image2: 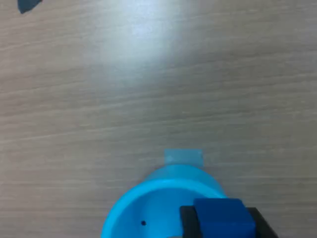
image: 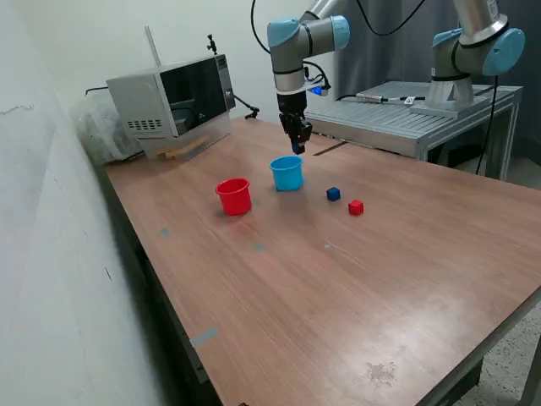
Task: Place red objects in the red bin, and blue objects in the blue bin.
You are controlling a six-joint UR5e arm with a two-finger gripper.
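My gripper [image: 297, 142] hangs just above the light blue cup [image: 287, 173], the blue bin, and is shut on a dark blue cube [image2: 220, 218]. In the wrist view the cube sits between the two black fingers [image2: 187, 218] over the blue cup's open mouth [image2: 148, 208]. The red cup [image: 234, 196], the red bin, stands upright to the exterior view's left of the blue cup. A second dark blue cube [image: 333, 194] and one red cube [image: 356, 207] lie on the wooden table [image: 338, 288] to the exterior view's right of the blue cup. No other red cube shows.
A microwave [image: 173, 101] stands at the table's far corner. A second arm [image: 473, 51] is mounted on a grey metal bench [image: 406, 114] behind the table. Small blue tape marks [image: 203, 337] are stuck on the tabletop. A wall runs along the exterior view's left.
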